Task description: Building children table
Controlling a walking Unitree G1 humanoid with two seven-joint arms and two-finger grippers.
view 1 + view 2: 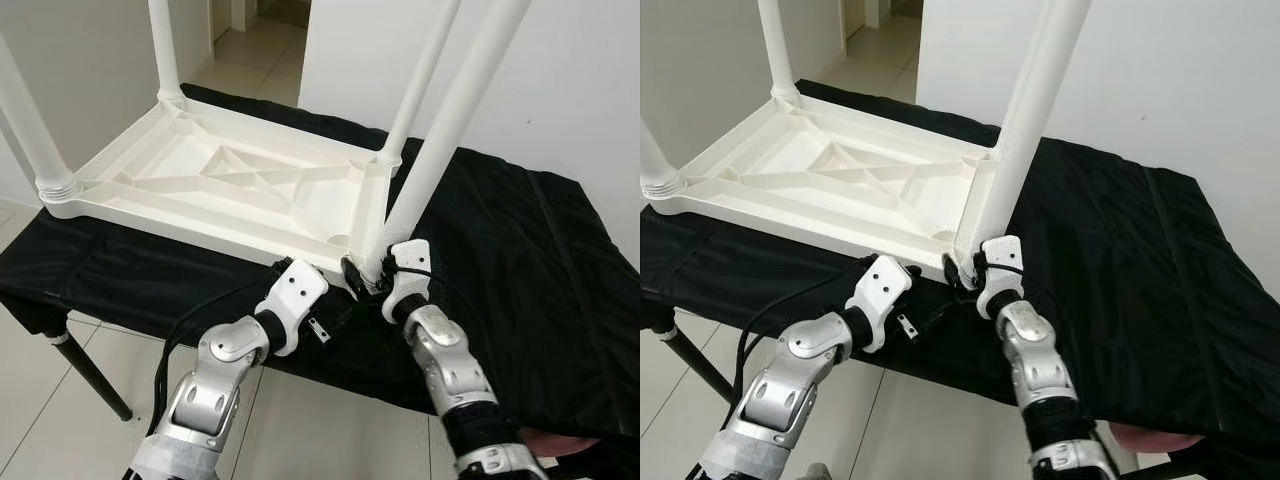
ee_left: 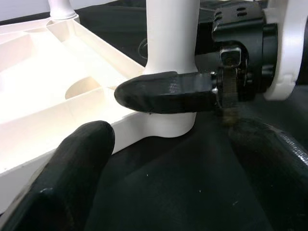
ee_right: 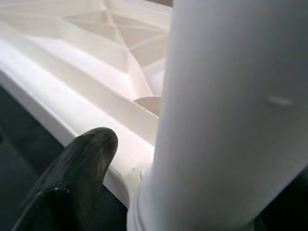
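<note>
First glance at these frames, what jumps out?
A white plastic children's table lies upside down on a black cloth-covered bench, its round white legs pointing up. The right gripper is open around the base of the nearest leg at the table's near corner. The left gripper waits beside that corner.

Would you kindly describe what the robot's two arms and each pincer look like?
Both arms are jointed silver metal segments with black collars at the joints. The left pincer sits on a white wrist housing, and a black cable trails from that arm. The right pincer has a white housing with black fittings. Its fingers are long, rounded, matte black.
</note>
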